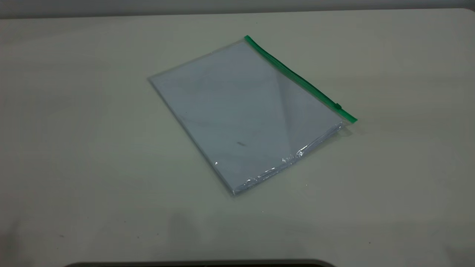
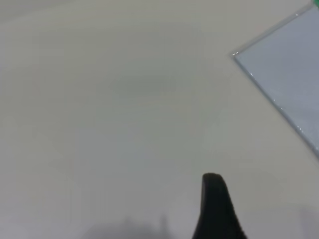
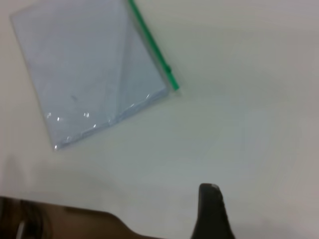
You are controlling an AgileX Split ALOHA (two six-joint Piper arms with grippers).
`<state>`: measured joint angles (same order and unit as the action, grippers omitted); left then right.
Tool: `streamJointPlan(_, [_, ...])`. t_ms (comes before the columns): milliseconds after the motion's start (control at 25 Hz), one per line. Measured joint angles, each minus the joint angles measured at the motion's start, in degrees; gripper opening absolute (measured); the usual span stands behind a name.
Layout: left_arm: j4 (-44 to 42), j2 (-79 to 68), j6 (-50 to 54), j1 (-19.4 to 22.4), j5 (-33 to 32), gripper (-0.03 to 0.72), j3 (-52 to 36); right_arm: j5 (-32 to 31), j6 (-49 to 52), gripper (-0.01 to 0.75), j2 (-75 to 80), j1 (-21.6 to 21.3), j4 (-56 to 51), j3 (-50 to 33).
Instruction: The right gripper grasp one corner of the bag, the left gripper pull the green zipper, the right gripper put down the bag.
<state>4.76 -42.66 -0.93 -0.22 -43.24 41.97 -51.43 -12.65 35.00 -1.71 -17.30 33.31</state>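
A: Where is the bag (image 1: 245, 115) right now?

B: Flat on the table (image 1: 74, 148), around the middle and a little toward the far edge, turned at an angle so no side runs parallel to a table edge. White paper shows through the clear plastic, and the near short end is crinkled and glossy.

A: And the green zipper (image 1: 297, 78)?

B: It runs along the bag's long side that faces the table's right edge, from the far corner down to the right-hand corner. The small slider tab (image 1: 338, 106) sits close to that right-hand corner.

A: What are the grippers doing?

B: Neither one touches the bag. Only a single dark fingertip of the left gripper (image 2: 215, 206) shows in its wrist view, over bare table, with a corner of the bag well apart from it. The right gripper (image 3: 210, 211) likewise shows one fingertip, near the table's front edge, with the bag farther off.

A: Open or closed?

B: I cannot tell for either one
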Motion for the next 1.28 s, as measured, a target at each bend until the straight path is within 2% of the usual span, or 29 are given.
streamJointPlan(200, [4.56, -14.04, -3.08, 0.00, 10.59, 0.560, 0.91, 8.11, -8.25, 0.578, 13.27, 0.00, -9.32, 0.00])
streamJointPlan(360, [7.30, -23.90, -9.64, 0.00, 21.70, 0.560, 1.10, 14.24, -19.64, 0.578, 24.29, 0.00, -19.37, 0.00])
streamJointPlan(480, [9.96, -29.96, -13.53, 0.00, 25.74, 0.560, 2.80, 16.59, -29.39, 0.578, 32.43, 0.00, -27.26, 0.02])
streamJointPlan(640, [11.76, -37.62, -17.88, -0.99, 26.50, 0.560, 6.80, 18.11, -42.67, 0.578, 42.79, 0.98, -37.39, 0.07])
streamJointPlan(840, [11.97, -46.19, -21.13, -4.82, 26.36, 0.560, 12.66, 20.12, -55.78, 0.578, 53.97, 5.67, -49.57, 0.33])
streamJointPlan(1000, [12.81, -52.09, -21.41, -6.37, 22.23, 0.560, 17.97, 21.14, -65.91, 0.578, 61.76, 7.91, -60.37, 0.61])
streamJointPlan(1160, [12.94, -56.83, -21.43, -6.56, 16.56, 0.560, 22.99, 21.37, -74.92, 0.578, 68.64, 7.97, -70.75, 0.77])
streamJointPlan(1280, [13.01, -59.09, -21.43, -6.63, 15.53, 0.560, 24.62, 20.61, -81.89, 0.578, 73.46, 7.97, -77.02, 1.40])
